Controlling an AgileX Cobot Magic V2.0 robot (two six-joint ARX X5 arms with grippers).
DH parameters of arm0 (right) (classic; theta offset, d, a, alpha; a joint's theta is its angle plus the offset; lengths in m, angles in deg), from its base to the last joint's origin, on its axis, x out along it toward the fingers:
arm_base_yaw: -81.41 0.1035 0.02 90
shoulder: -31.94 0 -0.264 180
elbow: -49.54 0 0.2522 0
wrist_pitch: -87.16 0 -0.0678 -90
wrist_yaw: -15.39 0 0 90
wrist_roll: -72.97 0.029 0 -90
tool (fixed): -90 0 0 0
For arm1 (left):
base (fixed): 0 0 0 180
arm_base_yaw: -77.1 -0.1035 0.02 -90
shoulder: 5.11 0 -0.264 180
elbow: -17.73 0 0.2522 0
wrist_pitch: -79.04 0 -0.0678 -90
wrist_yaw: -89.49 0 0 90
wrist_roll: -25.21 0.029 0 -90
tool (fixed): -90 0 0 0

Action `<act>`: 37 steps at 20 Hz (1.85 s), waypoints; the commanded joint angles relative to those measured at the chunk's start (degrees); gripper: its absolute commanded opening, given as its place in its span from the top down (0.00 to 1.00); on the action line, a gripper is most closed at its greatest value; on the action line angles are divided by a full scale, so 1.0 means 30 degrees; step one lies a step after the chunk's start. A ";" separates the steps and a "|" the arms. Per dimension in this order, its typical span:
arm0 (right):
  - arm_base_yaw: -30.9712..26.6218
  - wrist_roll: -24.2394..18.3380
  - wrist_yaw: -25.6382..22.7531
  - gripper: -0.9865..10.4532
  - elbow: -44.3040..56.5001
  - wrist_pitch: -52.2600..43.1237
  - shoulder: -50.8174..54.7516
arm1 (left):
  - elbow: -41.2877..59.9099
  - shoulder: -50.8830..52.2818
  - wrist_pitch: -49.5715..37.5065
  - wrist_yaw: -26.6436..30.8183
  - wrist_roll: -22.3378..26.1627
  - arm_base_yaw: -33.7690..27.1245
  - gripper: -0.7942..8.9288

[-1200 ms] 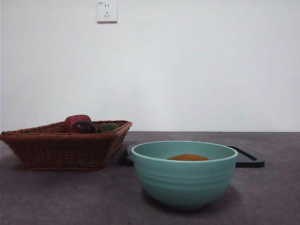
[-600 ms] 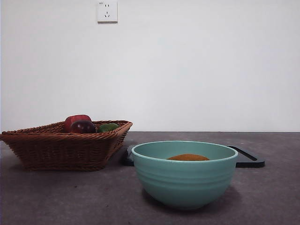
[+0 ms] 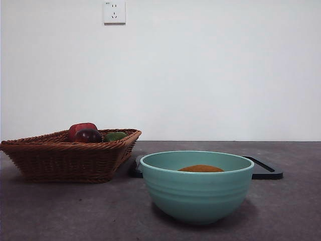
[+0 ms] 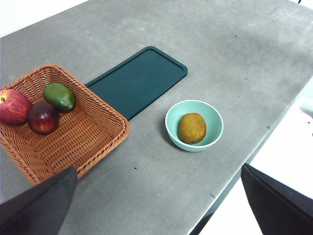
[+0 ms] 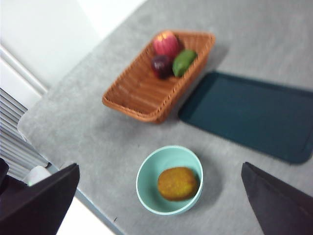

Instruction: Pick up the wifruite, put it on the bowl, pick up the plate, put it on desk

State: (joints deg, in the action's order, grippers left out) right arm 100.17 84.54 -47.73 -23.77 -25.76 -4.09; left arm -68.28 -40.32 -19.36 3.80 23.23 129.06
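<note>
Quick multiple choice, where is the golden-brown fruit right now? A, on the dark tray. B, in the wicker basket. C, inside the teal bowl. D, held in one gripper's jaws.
C: the wifruite lies inside the bowl, apart from the basket and the tray.

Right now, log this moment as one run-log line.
wifruite: inside bowl | tray: flat on desk, beside basket | left gripper: open, high, empty | right gripper: open, high, empty
</note>
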 commanded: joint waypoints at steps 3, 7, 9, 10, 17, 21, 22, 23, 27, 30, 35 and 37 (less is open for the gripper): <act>0.0867 0.0444 0.0022 0.34 -0.0335 -0.0182 -0.2652 | -0.0226 -0.0073 -0.0262 -0.0007 0.0517 0.0131 0.31; 0.2492 0.0284 -0.0838 0.34 -0.0350 -0.0197 -0.6171 | -0.0226 -0.0073 -0.0350 -0.0743 0.0903 0.0182 0.31; 0.3497 0.0299 -0.2047 0.34 -0.0415 -0.0197 -0.7992 | -0.0226 0.0015 -0.0466 -0.1639 0.1027 0.0182 0.31; 0.3971 0.0408 -0.2659 0.34 -0.0444 -0.0204 -0.8947 | -0.0226 0.0029 -0.0583 -0.1989 0.1027 0.0182 0.31; 0.5872 0.0430 -0.5821 0.34 -0.0444 -0.0204 -1.4185 | -0.0226 0.0029 -0.0634 -0.2448 0.1027 0.0182 0.31; 0.5989 0.0525 -0.6557 0.34 -0.0452 -0.0197 -1.6232 | -0.0226 0.0036 -0.0605 -0.2448 0.1020 0.0182 0.31; 0.5989 0.0525 -0.6623 0.34 -0.0452 -0.0211 -1.6604 | -0.0226 0.0036 -0.0605 -0.2455 0.1020 0.0182 0.31; 0.5989 0.0525 -0.6739 0.34 -0.0452 -0.0270 -1.6874 | -0.0226 0.0036 -0.0597 -0.2455 0.1013 0.0182 0.31; 0.5989 0.0517 -0.6987 0.41 -0.0444 -0.0459 -1.7864 | -0.0226 0.0036 -0.0597 -0.2455 0.1027 0.0182 0.31; 0.5996 0.0590 -0.6929 0.47 -0.0444 -0.0816 -1.8353 | -0.0226 0.0036 -0.0605 -0.2455 0.1035 0.0182 0.31; 0.5989 0.0954 -0.6404 0.68 -0.0444 -0.1712 -1.8608 | -0.0226 0.0036 -0.0612 -0.2455 0.1188 0.0182 0.31; 0.6003 0.0962 -0.5807 0.71 -0.0444 -0.1785 -1.8899 | -0.0226 0.0036 -0.0605 -0.2448 0.1362 0.0182 0.31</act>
State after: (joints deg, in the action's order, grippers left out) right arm 117.74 86.75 -65.33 -24.07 -30.79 -59.39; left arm -68.28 -40.03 -20.57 -3.45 26.22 129.08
